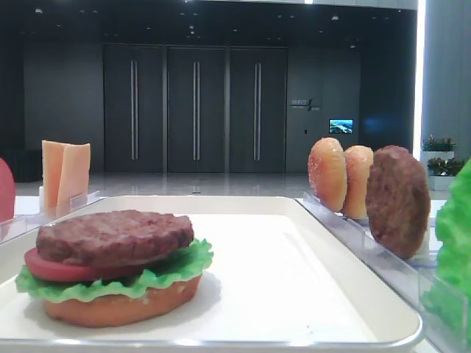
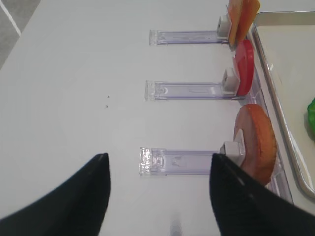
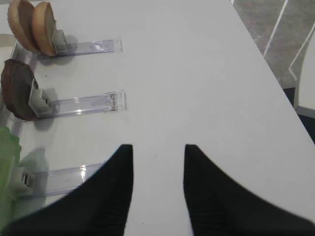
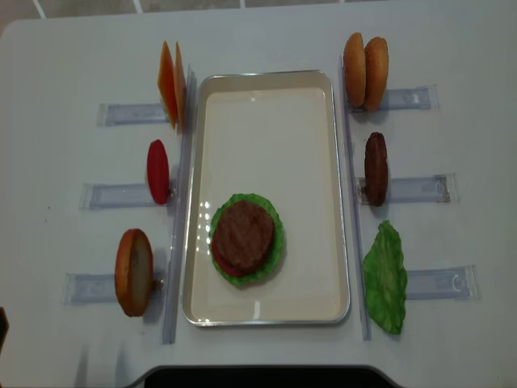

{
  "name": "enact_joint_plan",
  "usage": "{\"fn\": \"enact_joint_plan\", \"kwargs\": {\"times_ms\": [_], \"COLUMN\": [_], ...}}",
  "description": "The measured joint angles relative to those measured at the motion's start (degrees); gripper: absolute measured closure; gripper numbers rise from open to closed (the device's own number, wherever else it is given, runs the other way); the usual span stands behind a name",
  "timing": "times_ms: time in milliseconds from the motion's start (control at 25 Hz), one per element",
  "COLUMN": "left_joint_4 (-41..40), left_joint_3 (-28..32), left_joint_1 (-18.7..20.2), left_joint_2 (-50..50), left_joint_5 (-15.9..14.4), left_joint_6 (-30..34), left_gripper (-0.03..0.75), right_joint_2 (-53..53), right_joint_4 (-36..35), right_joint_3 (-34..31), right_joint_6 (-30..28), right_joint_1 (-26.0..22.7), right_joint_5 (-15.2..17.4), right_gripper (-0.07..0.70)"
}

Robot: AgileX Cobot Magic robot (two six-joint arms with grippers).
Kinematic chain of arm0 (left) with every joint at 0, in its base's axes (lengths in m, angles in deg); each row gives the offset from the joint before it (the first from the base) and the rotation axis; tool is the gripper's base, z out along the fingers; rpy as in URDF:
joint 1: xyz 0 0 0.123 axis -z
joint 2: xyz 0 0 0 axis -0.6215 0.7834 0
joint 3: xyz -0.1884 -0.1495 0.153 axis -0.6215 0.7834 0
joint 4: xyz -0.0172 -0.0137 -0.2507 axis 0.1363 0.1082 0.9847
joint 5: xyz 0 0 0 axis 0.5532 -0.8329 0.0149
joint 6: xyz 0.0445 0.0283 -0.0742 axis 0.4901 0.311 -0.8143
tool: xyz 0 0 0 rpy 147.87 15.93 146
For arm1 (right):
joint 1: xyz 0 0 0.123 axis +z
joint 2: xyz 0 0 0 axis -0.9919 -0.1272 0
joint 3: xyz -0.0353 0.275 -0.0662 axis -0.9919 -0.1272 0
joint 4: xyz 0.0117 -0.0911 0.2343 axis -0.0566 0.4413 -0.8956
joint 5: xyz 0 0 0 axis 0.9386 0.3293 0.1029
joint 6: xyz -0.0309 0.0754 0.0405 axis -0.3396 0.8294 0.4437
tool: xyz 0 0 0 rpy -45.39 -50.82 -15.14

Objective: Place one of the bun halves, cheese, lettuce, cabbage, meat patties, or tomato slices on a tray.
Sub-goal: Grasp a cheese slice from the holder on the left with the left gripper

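on the cream-white rectangular tray (image 4: 266, 97), near its front edge, one stacked burger (image 4: 246, 238); two orange cheese slices (image 4: 170, 85) stand outside its left rim; left gripper (image 2: 157, 172) and right gripper (image 3: 157, 162) both with jaws apart, holding nothing.

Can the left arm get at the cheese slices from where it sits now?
Probably yes. The left gripper is open and empty over bare table, and the cheese stands upright in the far holder, with the tomato slice and a bun standing in the nearer holders.
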Motion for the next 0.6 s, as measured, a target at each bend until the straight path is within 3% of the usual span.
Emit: {"fn": "enact_joint_plan", "kwargs": {"times_ms": [600], "left_joint_4": [0.0], "left_joint_3": [0.0], "left_joint_1": [0.0], "left_joint_2": [0.0], "left_joint_5": [0.0], "left_joint_6": [0.0], "left_gripper": [0.234], "right_joint_2": [0.0], "right_joint_4": [0.0], "right_joint_3": [0.0], "right_joint_6": [0.0], "right_joint_1": [0.0], "right_joint_5": [0.0], "right_gripper": [0.387]}}
